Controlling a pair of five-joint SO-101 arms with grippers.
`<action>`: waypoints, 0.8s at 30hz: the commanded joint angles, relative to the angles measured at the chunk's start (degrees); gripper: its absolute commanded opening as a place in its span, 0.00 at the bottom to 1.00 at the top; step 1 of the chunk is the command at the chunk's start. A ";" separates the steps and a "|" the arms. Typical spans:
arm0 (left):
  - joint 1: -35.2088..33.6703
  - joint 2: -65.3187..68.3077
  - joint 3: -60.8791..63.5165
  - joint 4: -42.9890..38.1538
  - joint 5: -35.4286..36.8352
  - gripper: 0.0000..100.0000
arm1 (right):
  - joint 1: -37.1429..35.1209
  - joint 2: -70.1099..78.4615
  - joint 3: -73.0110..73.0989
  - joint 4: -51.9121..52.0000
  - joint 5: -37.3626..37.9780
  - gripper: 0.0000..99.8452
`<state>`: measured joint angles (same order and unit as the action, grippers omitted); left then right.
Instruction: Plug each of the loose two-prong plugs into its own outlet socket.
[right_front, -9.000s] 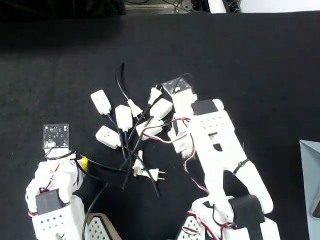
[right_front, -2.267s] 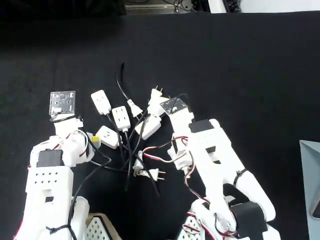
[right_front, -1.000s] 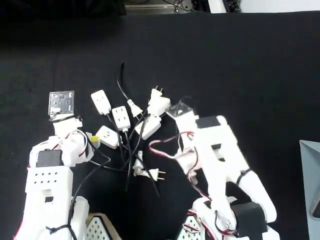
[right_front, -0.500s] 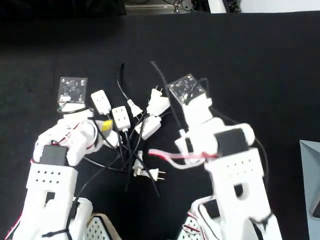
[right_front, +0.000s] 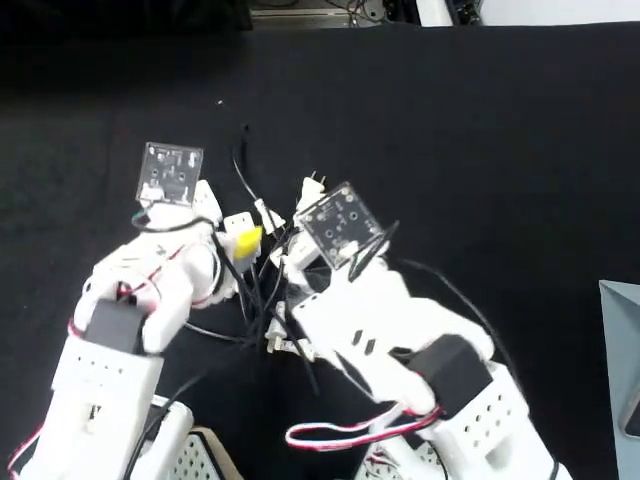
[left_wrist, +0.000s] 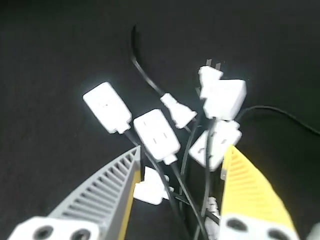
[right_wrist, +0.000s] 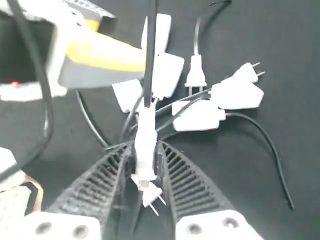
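Arms have both come in on the knot of white plugs and sockets lying toward 9 o'clock of the black table (right_front: 500, 150). The left arm, parked near the 7 o'clock edge nine seconds ago, now reaches over the knot's 9 o'clock side. The right arm, which half a second ago stood at the knot's 3 o'clock side, has swung across from 5 o'clock, so its wrist hangs over the knot's middle.

The right gripper (right_wrist: 144, 147) has its jaws pressed against both sides of a two-prong plug (right_wrist: 145, 167). The prongs point back toward the wrist, and the plug's black cord (right_wrist: 150, 60) runs ahead over the knot. The left gripper (left_wrist: 183, 150) hangs with its jaws wide apart and nothing in them. Just beyond the jaws lies an outlet socket (left_wrist: 156, 135), slots up, with a second socket (left_wrist: 106, 106) just beside it at its 10 o'clock.

One plug seems secured, and the left arm looks placed to steady a socket for it. No plug in view looks seated yet.

In the way are other cords (left_wrist: 145, 75) that cross over and under the sockets. A loose plug (left_wrist: 177, 111) and a third socket (left_wrist: 212, 145) also crowd the nearest one. The held plug faces away from the sockets, so it likely needs turning before it can go in. The two grippers are near each other and may collide. A grey object (right_front: 622, 350) sits at the 3 o'clock edge, well apart.
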<state>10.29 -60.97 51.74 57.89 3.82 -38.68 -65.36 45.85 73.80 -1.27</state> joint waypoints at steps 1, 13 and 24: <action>3.82 -8.53 -3.21 2.29 0.35 0.26 | -2.81 -1.80 1.45 -4.13 -0.53 0.01; 5.32 -26.73 6.64 2.64 -4.31 0.26 | -6.24 -3.30 3.21 -5.63 -0.53 0.01; -9.10 -28.57 10.42 0.70 -4.04 0.26 | -8.53 -3.65 2.77 -5.63 -0.53 0.01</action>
<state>7.03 -91.12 60.44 61.23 0.13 -45.10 -68.26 49.45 69.32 -1.45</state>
